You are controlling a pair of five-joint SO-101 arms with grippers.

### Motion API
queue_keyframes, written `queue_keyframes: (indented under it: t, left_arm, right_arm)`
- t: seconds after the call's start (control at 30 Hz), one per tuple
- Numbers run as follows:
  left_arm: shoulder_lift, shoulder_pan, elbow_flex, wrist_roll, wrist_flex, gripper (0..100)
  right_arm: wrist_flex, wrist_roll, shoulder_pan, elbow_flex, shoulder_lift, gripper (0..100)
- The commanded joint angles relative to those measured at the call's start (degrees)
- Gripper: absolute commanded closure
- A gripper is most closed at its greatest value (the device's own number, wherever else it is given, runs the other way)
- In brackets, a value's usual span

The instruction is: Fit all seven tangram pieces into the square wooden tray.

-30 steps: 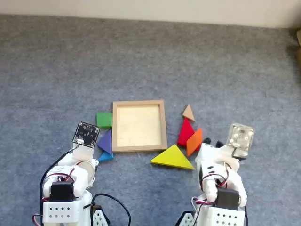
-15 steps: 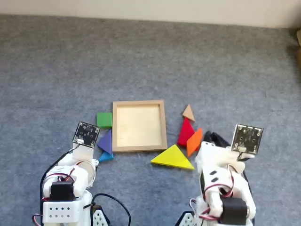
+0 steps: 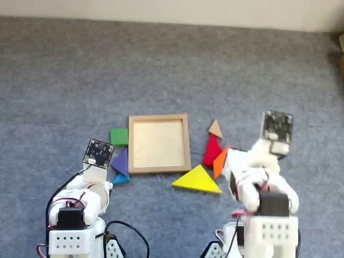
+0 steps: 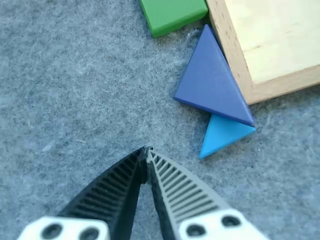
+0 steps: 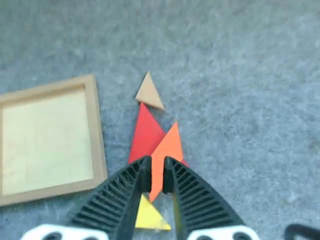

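Your right fingers, barely parted and empty, hang over the orange parallelogram; likely light, stiff and thin, it wants pinching across its long edges.

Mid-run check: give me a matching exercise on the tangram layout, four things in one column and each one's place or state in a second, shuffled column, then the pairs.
Things
1. green square
2. yellow triangle
3. tan triangle
4. wooden tray

Places or states
A. right of the tray, the piece farthest from the arms
B. no piece inside it
C. left of the tray, by its far corner
D. off the tray's near right corner

Pairs: 1-C, 2-D, 3-A, 4-B
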State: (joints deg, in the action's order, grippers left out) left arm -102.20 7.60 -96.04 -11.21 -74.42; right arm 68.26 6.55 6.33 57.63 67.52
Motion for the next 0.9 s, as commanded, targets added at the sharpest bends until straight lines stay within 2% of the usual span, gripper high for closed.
queue_keyframes:
  t: [0.0, 0.2, 0.3, 0.5, 0.73, 0.87]
  left_arm:
    - [-1.5, -1.1, -1.1, -0.4, -0.4, 99]
    - [-1.5, -1.1, -1.1, -0.4, -0.4, 99]
    - [-1.5, -1.1, -1.1, -0.4, -0.4, 99]
    - [-1.5, -1.1, -1.1, -0.4, -0.4, 99]
    - [-1.5, -1.1, -1.1, -0.4, -0.4, 99]
    - [-1.5, -1.1, -1.1, -0.4, -0.4, 99]
  right_arm:
    - [0.3, -0.8, 4.5, -5.3, -8.0, 95.0]
    - [1.4, -15.8, 10.2, -6.5, -14.7, 95.0]
    - [1.7, -19.9, 10.4, -9.5, -17.5, 94.4]
    - [1.2, -21.0, 10.5, -14.6, -27.6, 79.3]
    - [-7.1, -21.1, 10.5, -19.7, -42.2, 79.3]
    - [-8.0, -21.1, 10.2, -21.8, -48.7, 79.0]
